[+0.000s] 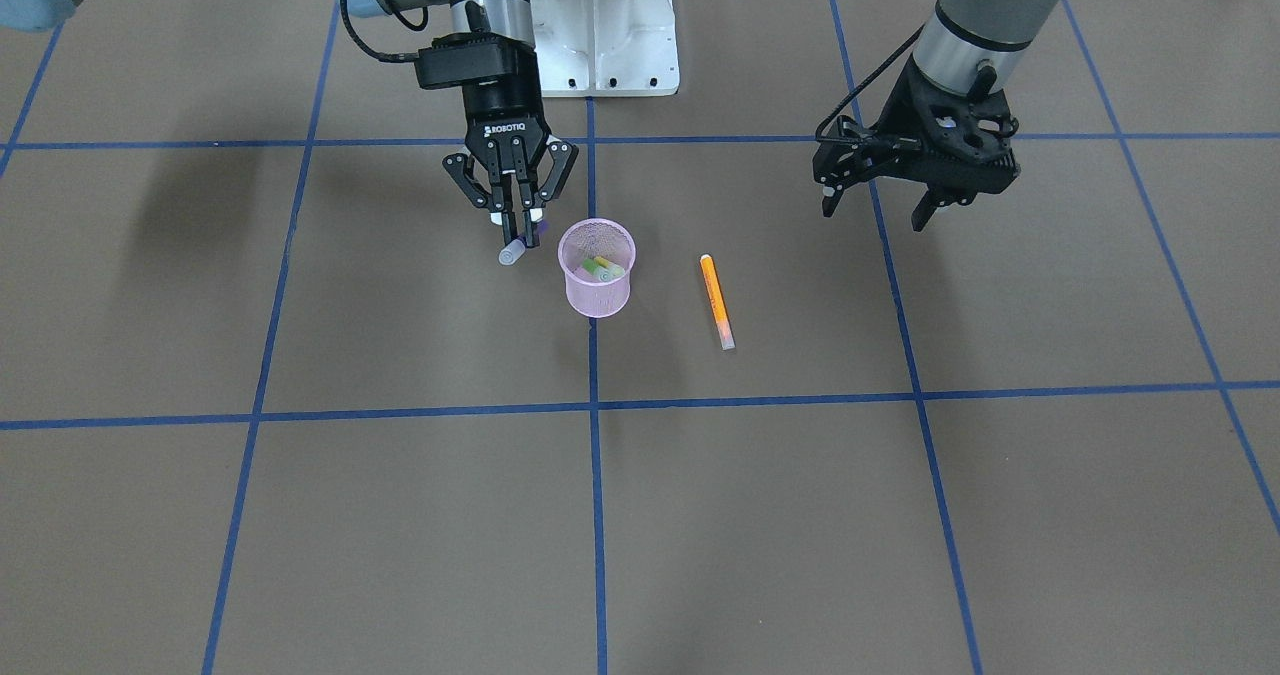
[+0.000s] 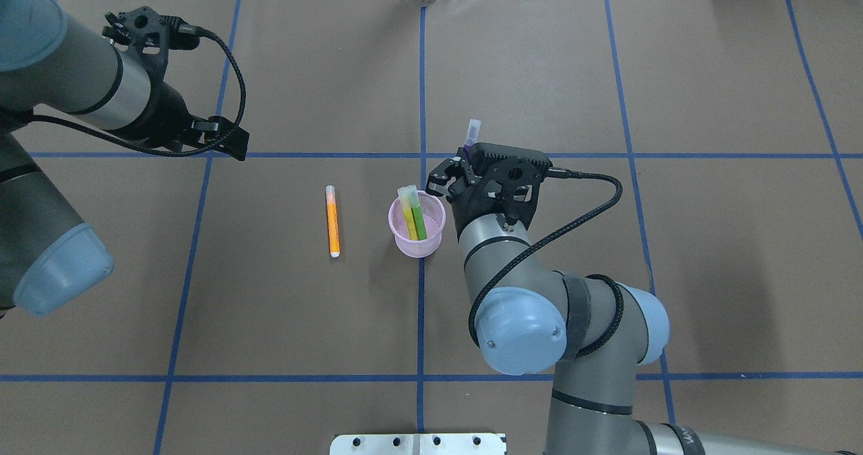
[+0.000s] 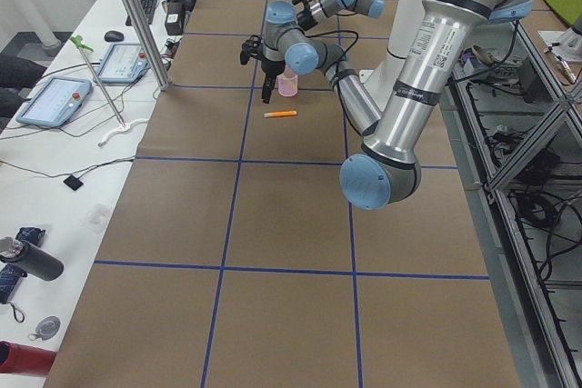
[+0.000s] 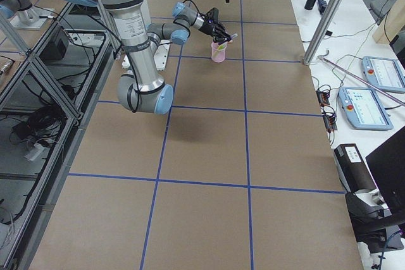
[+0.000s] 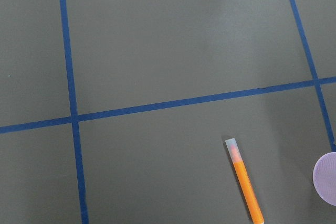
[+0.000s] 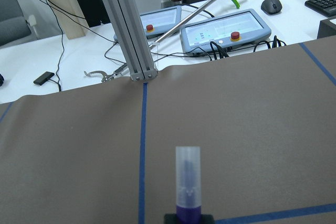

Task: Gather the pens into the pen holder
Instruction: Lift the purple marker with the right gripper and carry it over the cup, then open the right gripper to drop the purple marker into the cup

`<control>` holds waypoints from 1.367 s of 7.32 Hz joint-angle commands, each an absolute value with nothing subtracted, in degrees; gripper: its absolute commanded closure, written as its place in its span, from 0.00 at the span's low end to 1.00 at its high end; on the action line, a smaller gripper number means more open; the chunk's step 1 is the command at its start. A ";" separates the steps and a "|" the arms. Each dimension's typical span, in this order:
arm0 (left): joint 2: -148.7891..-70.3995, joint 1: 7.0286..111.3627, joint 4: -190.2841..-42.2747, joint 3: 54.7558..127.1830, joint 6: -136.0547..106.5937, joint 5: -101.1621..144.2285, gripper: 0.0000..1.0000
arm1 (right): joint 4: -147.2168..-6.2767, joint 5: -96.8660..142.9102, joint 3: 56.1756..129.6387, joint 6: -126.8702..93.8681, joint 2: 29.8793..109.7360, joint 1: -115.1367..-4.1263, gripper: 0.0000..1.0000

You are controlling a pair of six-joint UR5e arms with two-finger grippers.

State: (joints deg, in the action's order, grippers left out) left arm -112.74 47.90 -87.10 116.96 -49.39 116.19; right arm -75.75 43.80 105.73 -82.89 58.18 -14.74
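The pink mesh pen holder [image 1: 598, 297] stands upright near the table's middle, also in the overhead view [image 2: 422, 247]. A yellow pen [image 2: 408, 214] and a green pen [image 2: 419, 222] stand in it. My right gripper [image 1: 519, 234] hovers beside the holder, shut on a purple pen [image 1: 513, 251], whose pale cap sticks out [image 2: 473, 131] [image 6: 187, 182]. An orange pen [image 1: 716, 300] lies flat on the table on the holder's other side [image 2: 332, 220] [image 5: 244, 179]. My left gripper [image 1: 875, 210] is open, empty and raised, well away from the orange pen.
The white robot base [image 1: 610, 35] is behind the holder. Blue tape lines [image 1: 592, 410] grid the brown table. An aluminium post [image 6: 128, 24] and teach pendants [image 6: 223, 30] stand beyond the table's edge opposite the base.
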 commanded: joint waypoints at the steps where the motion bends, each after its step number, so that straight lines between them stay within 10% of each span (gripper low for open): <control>1: -112.68 47.81 -87.10 116.89 -49.39 116.10 0.00 | -75.85 40.70 99.86 -82.71 54.85 -13.36 1.00; 4: -112.67 47.81 -87.10 116.89 -49.39 115.31 0.00 | -76.03 40.43 99.05 -82.53 54.76 -12.22 0.88; 6: -112.76 47.81 -87.10 116.89 -49.39 115.31 0.00 | -76.03 38.50 98.79 -82.18 54.40 -11.25 0.02; 10: -113.90 45.19 -87.28 116.81 -49.83 112.59 0.00 | -76.55 58.09 101.42 -82.09 52.91 -19.03 0.01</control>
